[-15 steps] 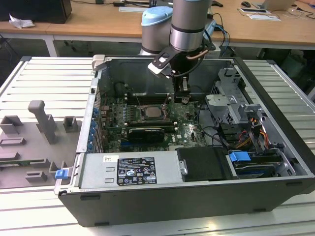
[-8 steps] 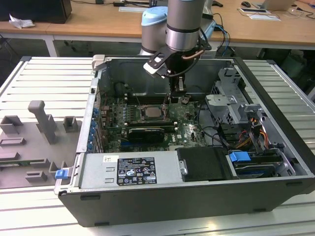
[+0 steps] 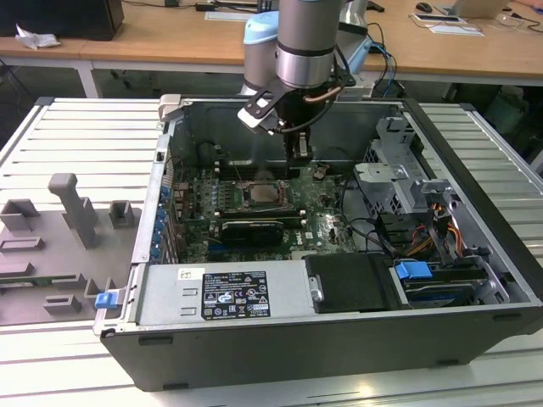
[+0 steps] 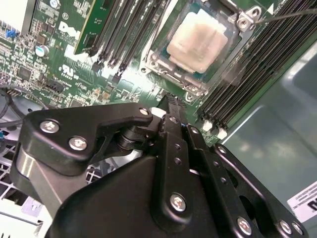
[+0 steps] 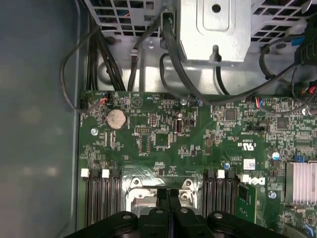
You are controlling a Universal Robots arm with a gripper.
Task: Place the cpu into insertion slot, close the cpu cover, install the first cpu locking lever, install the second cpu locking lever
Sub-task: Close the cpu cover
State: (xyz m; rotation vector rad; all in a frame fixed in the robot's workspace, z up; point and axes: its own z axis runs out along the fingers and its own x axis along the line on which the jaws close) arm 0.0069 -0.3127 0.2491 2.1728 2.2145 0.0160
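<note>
Black gripper (image 4: 168, 101), fingers pressed together empty, hangs beside the seated cpu (image 4: 198, 42); long memory slots (image 4: 262, 59) flank it.

Covered, cropped
First wrist view: the gripper (image 5: 168, 192) half-hides the insertion slot (image 5: 140, 197); exterior view's 12 o'clock edge crops the arm (image 3: 305, 38).

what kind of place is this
Likely a robotics lab or workshop: a robot arm reaches into an open computer case on a slatted metal bench, with wooden desks behind.
</note>
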